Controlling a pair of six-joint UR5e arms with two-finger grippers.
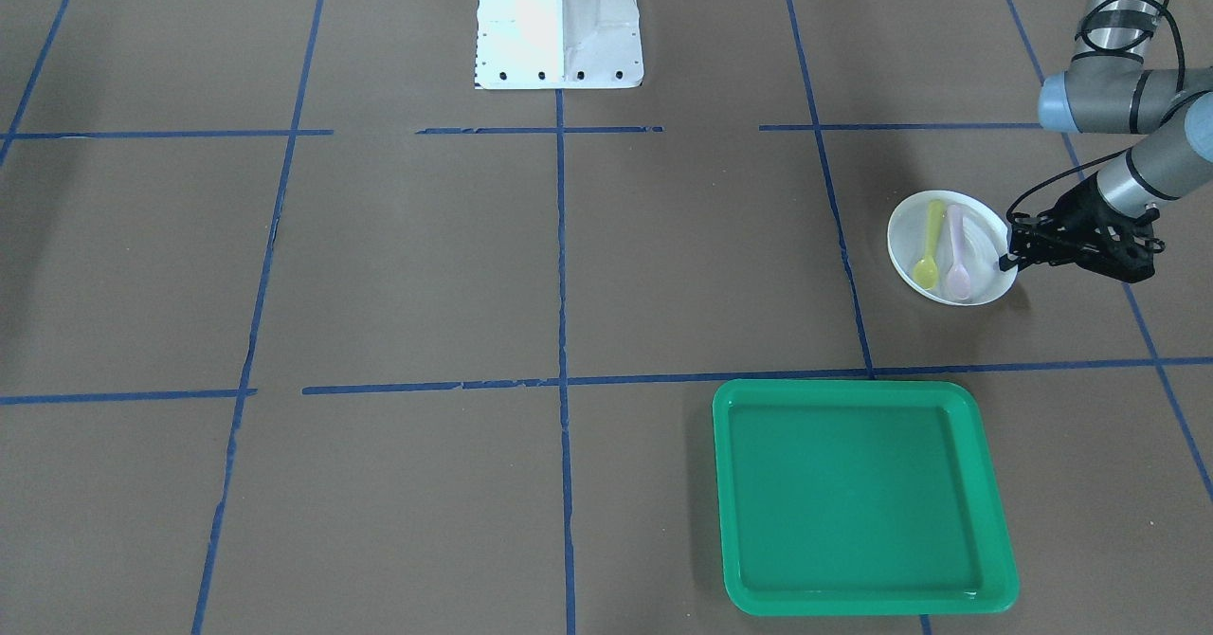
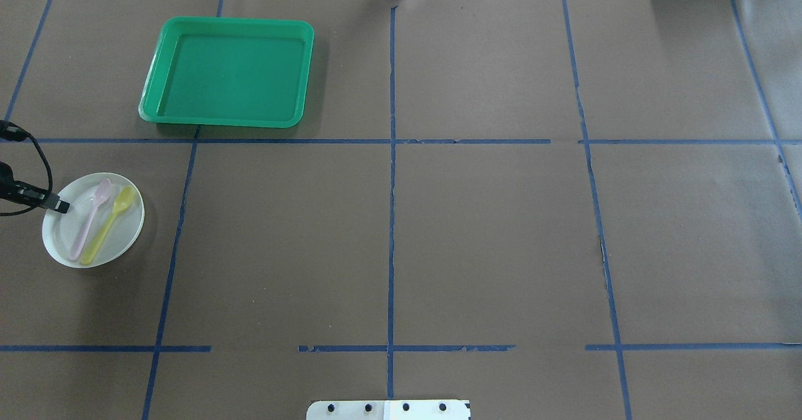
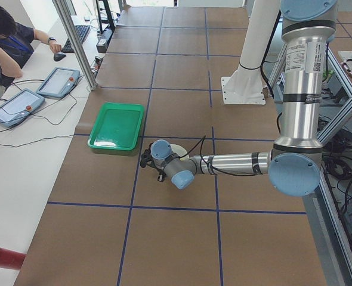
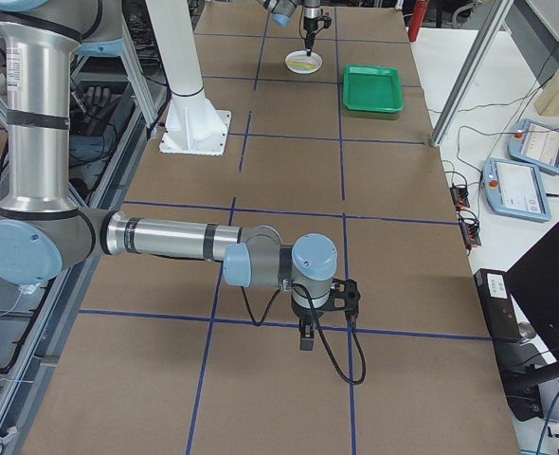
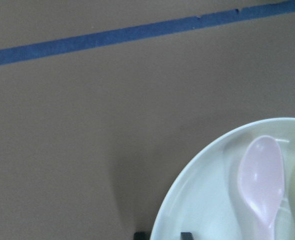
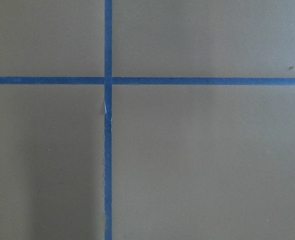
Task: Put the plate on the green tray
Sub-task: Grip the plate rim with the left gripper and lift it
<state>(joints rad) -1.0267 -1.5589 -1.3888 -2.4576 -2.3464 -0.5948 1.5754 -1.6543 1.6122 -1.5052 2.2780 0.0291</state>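
The white plate (image 1: 908, 233) lies on the brown table with a pink spoon (image 1: 958, 256) and a yellow spoon (image 1: 931, 248) on it. My left gripper (image 1: 1007, 258) is at the plate's rim. In the left wrist view its fingertips (image 5: 140, 234) straddle the rim of the plate (image 5: 207, 200), close together and still closing on it. The green tray (image 1: 858, 389) lies empty, beside the plate; it also shows in the overhead view (image 2: 225, 69). My right gripper (image 4: 306, 334) hangs over bare table far from both, and I cannot tell whether it is open.
The robot's white base (image 1: 559, 24) stands at the table's edge. Blue tape lines (image 2: 391, 157) cross the brown table. An operator (image 3: 3, 36) sits with tablets beside the table's far edge.
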